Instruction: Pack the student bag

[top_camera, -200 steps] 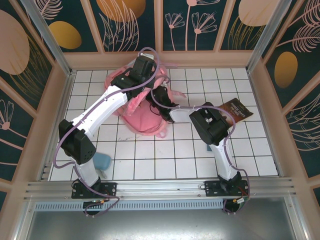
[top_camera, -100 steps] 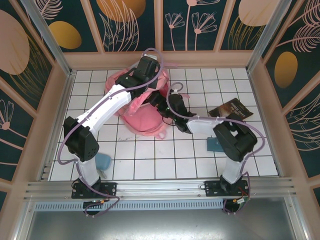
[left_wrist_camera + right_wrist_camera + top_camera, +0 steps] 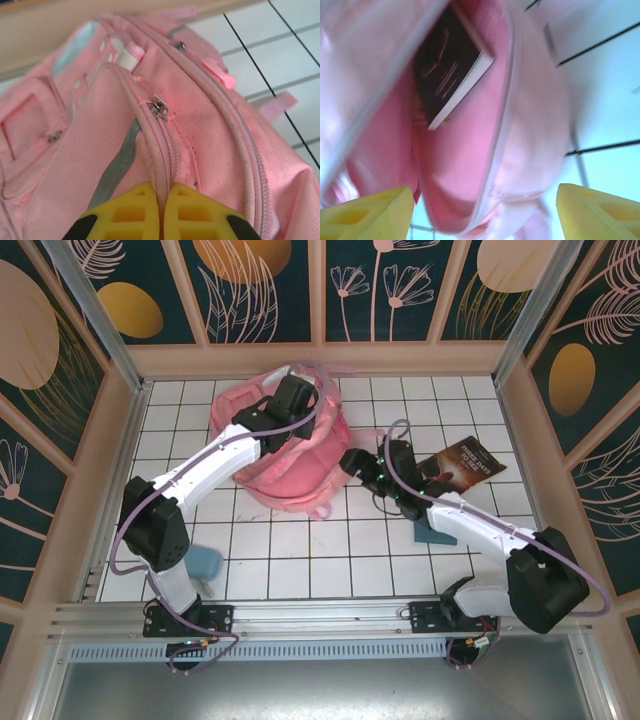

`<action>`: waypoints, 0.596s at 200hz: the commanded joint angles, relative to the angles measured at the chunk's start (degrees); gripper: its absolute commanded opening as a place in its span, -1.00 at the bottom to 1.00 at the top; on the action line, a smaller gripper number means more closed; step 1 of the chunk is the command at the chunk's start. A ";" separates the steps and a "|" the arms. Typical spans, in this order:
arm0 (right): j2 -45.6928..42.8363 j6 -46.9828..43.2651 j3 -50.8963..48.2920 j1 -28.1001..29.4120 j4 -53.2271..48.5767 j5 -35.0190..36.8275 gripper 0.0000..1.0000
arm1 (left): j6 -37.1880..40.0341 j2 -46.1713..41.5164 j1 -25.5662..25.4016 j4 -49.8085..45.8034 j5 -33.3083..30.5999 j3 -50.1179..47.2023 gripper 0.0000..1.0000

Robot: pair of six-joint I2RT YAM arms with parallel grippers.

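The student bag (image 3: pixel 298 476), a large pink backpack, lies at the back of the tiled floor. My left gripper (image 3: pixel 292 402) rests on its top. In the left wrist view the yellow fingers (image 3: pixel 125 215) of the left gripper (image 3: pixel 161 202) are shut on the piped seam of the front pocket of the student bag (image 3: pixel 215 135), beside a zip pull (image 3: pixel 159 106). My right gripper (image 3: pixel 352 461) sits just right of the bag. The right gripper (image 3: pixel 485 215) stands open before the bag's open mouth (image 3: pixel 465 165), where a dark book (image 3: pixel 447 70) lies inside.
A second dark book (image 3: pixel 466 461) lies on the tiles to the right of the bag. A blue flat object (image 3: pixel 433 533) lies under my right forearm. A small blue case (image 3: pixel 206 562) sits near my left arm's base. Wooden walls enclose the floor.
My right gripper has drawn back out of the bag toward the right and opened wider, its elbow swinging to the near right. The bag has settled lower and flatter; my left gripper stays shut on it.
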 commanded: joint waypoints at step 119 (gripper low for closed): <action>30.28 -18.64 24.66 -35.72 -19.25 5.96 0.55 | -10.71 -16.76 0.37 6.86 8.25 -19.97 0.63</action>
